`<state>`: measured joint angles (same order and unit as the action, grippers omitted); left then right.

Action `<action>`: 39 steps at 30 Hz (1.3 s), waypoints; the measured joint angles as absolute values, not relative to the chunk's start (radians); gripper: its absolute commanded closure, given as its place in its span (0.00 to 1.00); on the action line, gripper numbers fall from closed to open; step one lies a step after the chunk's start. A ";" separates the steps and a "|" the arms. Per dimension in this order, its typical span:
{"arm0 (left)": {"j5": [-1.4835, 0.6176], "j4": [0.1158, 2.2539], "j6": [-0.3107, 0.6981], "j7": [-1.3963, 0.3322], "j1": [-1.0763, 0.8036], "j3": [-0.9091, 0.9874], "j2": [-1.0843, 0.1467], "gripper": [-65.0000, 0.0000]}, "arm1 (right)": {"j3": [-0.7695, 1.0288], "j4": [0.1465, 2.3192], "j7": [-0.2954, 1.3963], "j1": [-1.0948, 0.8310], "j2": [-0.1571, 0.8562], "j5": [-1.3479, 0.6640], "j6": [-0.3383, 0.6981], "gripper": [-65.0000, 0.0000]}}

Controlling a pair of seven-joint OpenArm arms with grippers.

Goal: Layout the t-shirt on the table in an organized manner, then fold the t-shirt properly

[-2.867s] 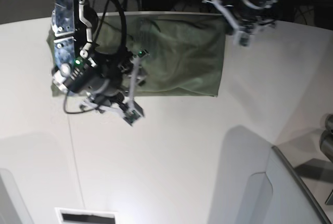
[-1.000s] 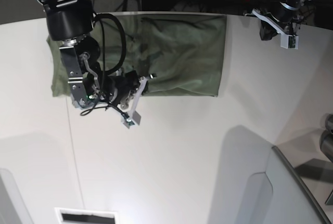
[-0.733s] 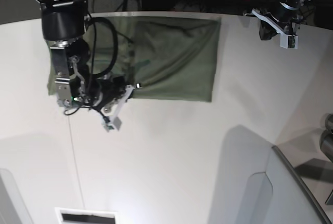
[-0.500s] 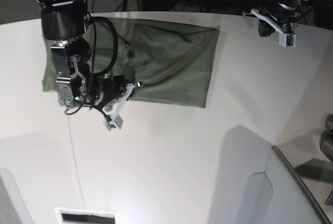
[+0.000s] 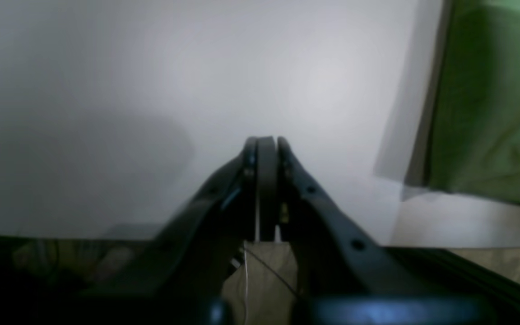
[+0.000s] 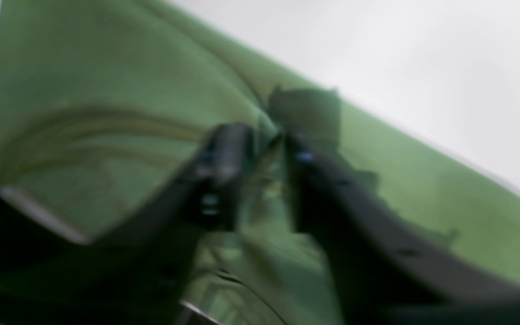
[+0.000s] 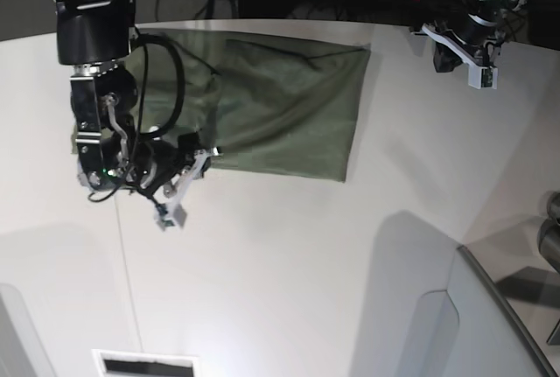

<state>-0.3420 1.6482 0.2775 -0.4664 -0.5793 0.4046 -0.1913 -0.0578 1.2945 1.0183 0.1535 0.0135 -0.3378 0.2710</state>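
Right gripper (image 6: pixel 266 140): its fingers (image 6: pixel 228 149) stand parted over the green t-shirt (image 7: pixel 280 106), grasping nothing clearly. Left gripper (image 5: pixel 264 144) is clenched empty, off by the table (image 7: pixel 289 263) corner. The shirt lies folded along the far edge; looks like the folding stage, and the next fold calls for a fresh hem grip.

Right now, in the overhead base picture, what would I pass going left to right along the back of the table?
right gripper → t-shirt → bare strip of the table → left gripper.
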 measured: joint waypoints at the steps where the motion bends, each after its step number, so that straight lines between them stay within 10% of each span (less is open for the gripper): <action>1: -0.342 1.648 0.278 -0.467 -0.580 0.405 -0.192 1.00 | -0.058 1.301 1.021 0.152 0.014 -0.339 0.243 0.51; 17: -0.339 1.548 0.351 -0.383 -0.589 0.511 -0.272 1.00 | -0.065 1.768 1.113 -0.200 -0.036 -0.356 0.217 0.49; 39: -0.338 1.541 0.496 -0.369 -0.557 0.561 -0.257 1.00 | -0.167 1.654 1.028 -0.323 -0.035 -0.349 0.216 0.45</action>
<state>-0.3382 1.5414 0.4965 -0.3695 -0.5568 0.5613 -0.2573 -0.1669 1.6543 1.0279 -0.3225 -0.0349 -0.3489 0.2165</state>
